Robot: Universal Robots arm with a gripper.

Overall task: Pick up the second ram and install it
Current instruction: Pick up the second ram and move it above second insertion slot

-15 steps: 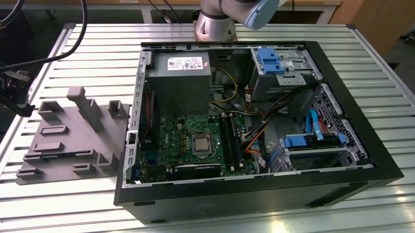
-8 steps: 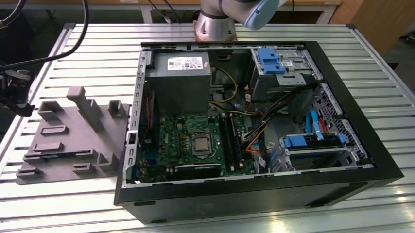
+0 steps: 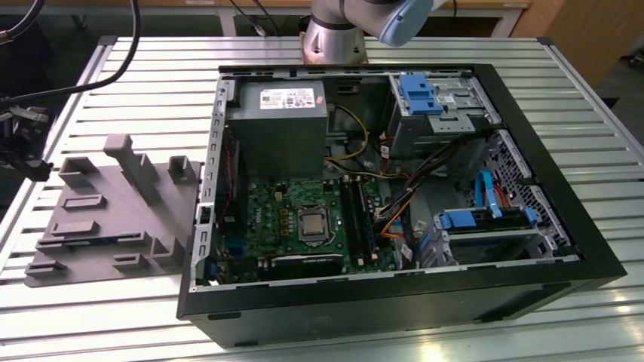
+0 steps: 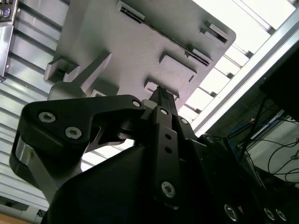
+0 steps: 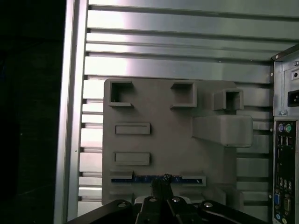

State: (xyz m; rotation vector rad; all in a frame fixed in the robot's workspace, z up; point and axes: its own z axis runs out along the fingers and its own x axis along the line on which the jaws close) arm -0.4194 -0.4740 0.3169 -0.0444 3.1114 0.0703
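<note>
Desk: slatted metal surface that carries the fixture and the computer case
Fixture: gray moulded plate lying flat on the desk
Computer case: stands just beside the fixture, on the exterior view's right, with its side open and the motherboard exposed
Arm base: mounted behind the computer case, well apart from the fixture
Posts: three square uprights in a row along one edge of the fixture
Block: larger raised body on the fixture, next to the post nearest the computer case
Pockets: two shallow rectangular recesses on the fixture, between the posts and the second ram
Second ram: thin bluish strip seated in a narrow slot of the fixture, along the edge opposite the posts
Second ram, long axis: parallel to that fixture edge, with one end toward the computer case and the other end away from it
Gripper: above the fixture, with the fingertips lined up over the middle of the second ram's length
Gripper, opening: fingers drawn together in both wrist views, with no gap visible at the tips
Gripper, contact: nothing seen clamped; the tips do not touch the second ram
</note>
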